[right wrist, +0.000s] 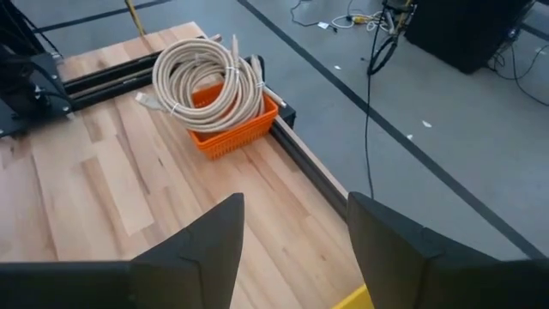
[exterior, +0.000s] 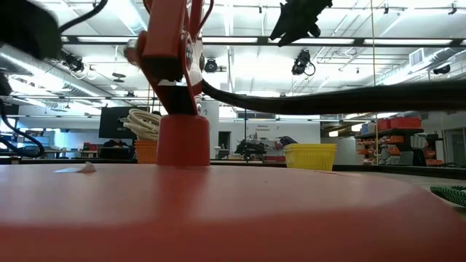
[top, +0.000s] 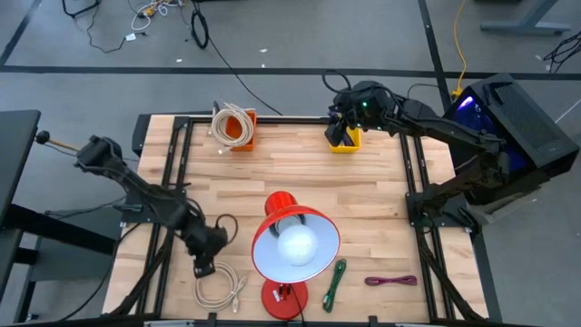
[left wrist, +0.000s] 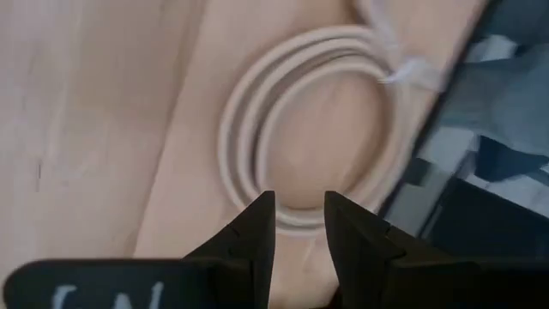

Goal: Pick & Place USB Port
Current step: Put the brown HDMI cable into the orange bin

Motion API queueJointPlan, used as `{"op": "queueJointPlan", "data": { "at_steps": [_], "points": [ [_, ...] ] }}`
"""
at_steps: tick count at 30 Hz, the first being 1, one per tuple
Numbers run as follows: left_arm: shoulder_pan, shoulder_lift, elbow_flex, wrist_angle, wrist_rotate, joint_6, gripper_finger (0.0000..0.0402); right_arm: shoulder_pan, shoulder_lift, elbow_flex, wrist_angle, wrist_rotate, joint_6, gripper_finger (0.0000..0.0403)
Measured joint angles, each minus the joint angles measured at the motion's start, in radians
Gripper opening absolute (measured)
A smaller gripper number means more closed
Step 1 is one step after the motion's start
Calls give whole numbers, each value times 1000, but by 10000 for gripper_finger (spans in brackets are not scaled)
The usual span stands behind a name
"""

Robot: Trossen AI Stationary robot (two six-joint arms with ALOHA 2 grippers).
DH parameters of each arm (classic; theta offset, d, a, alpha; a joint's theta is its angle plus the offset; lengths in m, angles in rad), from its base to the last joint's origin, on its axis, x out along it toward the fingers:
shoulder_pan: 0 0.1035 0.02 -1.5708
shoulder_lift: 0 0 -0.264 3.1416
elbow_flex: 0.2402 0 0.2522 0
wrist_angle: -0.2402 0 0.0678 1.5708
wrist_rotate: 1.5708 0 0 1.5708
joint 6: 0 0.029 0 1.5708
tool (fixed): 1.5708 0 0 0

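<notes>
Hovering my left end effector (top: 201, 265), fingers apart, over the near-left white cable coil (top: 221, 289) to straddle it; right end effector (top: 342, 127) waiting apart over the far yellow bin (top: 344, 143).

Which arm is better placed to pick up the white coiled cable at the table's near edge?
The left. Its gripper hovers open right at the white coiled cable, while the right gripper sits open at the yellow bin, across the table.
</notes>
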Motion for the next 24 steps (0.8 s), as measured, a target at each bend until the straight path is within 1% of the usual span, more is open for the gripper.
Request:
{"op": "queueJointPlan", "data": {
  "at_steps": [5,8,13,17,21,24],
  "points": [
    [-44,109,0,4,21,-80,108,0,0,0,2,-26,-8,208],
    [-65,151,0,72,22,-114,108,0,0,0,2,-43,-11,208],
    [-82,202,0,141,-19,-166,108,0,0,0,-5,-48,-26,208],
    [-82,254,0,133,-13,-194,108,0,0,0,-10,-88,-35,208],
    [-80,298,4,143,25,-194,108,0,0,1,-15,-95,-42,208],
    [-80,321,4,151,27,-194,108,0,0,1,-15,-95,-55,208]
  ]
}}
